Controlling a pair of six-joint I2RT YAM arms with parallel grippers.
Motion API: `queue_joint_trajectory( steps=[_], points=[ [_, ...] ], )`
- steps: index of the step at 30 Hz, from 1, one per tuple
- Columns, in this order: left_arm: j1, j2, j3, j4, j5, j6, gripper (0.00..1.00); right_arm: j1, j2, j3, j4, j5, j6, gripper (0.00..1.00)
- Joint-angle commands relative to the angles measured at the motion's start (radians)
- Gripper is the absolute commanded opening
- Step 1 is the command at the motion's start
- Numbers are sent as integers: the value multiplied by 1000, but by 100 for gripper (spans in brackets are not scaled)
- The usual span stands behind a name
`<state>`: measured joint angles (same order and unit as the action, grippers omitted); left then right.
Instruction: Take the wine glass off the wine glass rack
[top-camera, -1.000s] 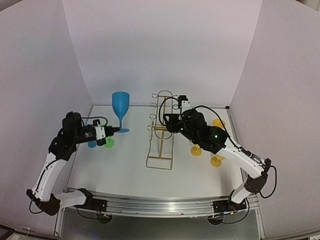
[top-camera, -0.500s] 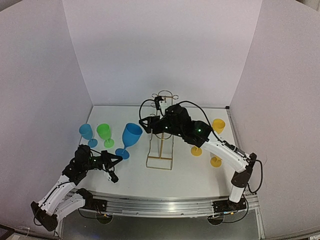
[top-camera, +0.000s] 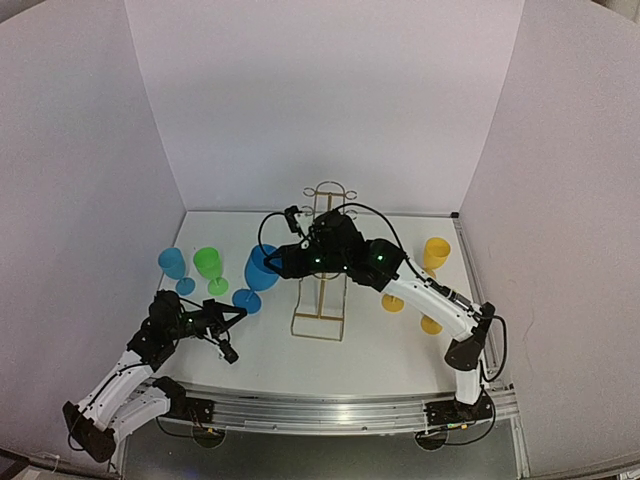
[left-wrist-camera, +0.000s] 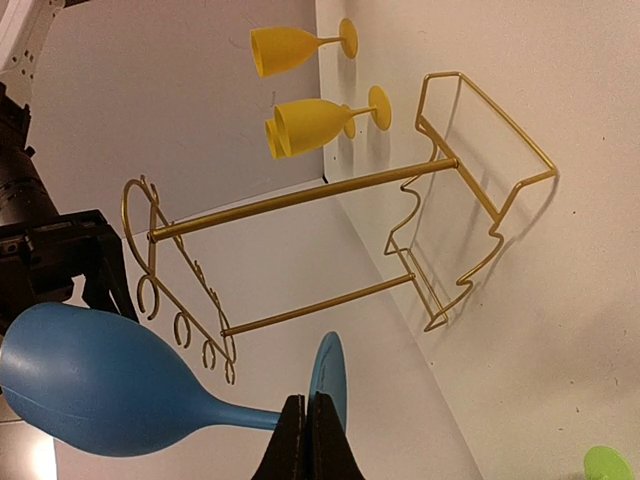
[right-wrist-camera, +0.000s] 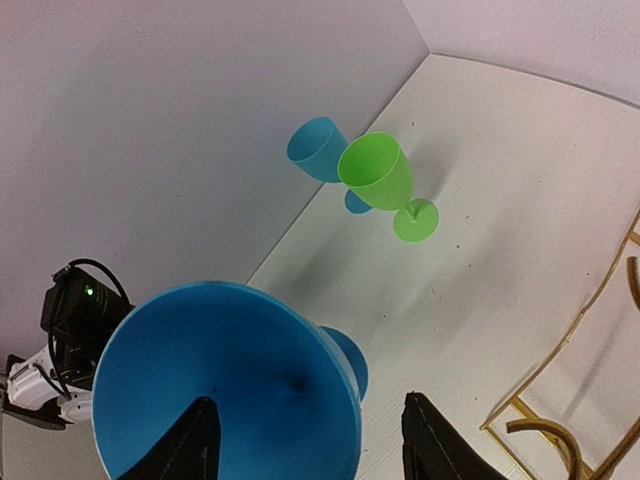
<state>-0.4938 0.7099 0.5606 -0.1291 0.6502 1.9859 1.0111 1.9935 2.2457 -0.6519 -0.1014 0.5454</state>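
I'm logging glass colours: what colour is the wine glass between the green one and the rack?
Blue wine glass; right wrist view shows it best.

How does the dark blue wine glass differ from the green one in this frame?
The dark blue wine glass looks larger than the green wine glass. The blue one is held up by the left tool beside the wine glass rack, under the open right tool; the green one stands farther left, beside a light blue glass. Only the green one is upright on the table.

the wine glass (top-camera: 258, 272) is just left of the wine glass rack (top-camera: 321, 300), other glasses (top-camera: 208, 264) farther out both sides.
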Motion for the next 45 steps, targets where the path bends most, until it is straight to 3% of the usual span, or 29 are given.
queue_joint_trajectory(
  steps=[1, 7, 10, 11, 13, 15, 18, 22, 24, 29, 32, 36, 41, 45],
  points=[
    [3, 17, 12, 89, -3, 113, 0, 10, 19, 41, -47, -31, -20, 41],
    [3, 30, 18, 94, -25, 87, 0, 10, 12, 54, -49, 12, -31, 2],
    [3, 26, 26, 62, -47, 42, 2, 13, 9, 68, -49, 46, -36, 0],
    [3, 22, 37, 30, -56, 23, 11, 17, 10, 77, -49, 66, -39, 0],
    [3, 10, 74, -80, -77, -30, 51, 26, 11, 92, -48, 123, -44, 0],
    [3, -5, 131, -214, -91, -126, 81, 36, 10, 100, -48, 219, -50, 0],
    [3, -9, 261, -453, -92, -356, 96, 62, 16, 110, -47, 360, -72, 0],
    [3, 78, 530, -733, -37, -789, 97, 129, 57, 155, -45, 549, -149, 0],
    [4, 153, 664, -788, -46, -1053, 94, 163, 85, 179, -46, 645, -180, 0],
    [4, 321, 921, -763, -124, -1710, 84, 227, 180, 251, -43, 812, -200, 0],
    [4, 377, 988, -758, -83, -1939, 80, 245, 227, 278, -42, 845, -165, 0],
    [4, 375, 958, -730, -65, -1966, 80, 255, 257, 296, -41, 862, -134, 0],
    [3, 474, 1004, -844, -227, -1873, 71, 268, 266, 299, -34, 871, -131, 0],
    [-1, 527, 1041, -904, -296, -1790, 70, 269, 266, 294, -29, 868, -131, 0]
  ],
)
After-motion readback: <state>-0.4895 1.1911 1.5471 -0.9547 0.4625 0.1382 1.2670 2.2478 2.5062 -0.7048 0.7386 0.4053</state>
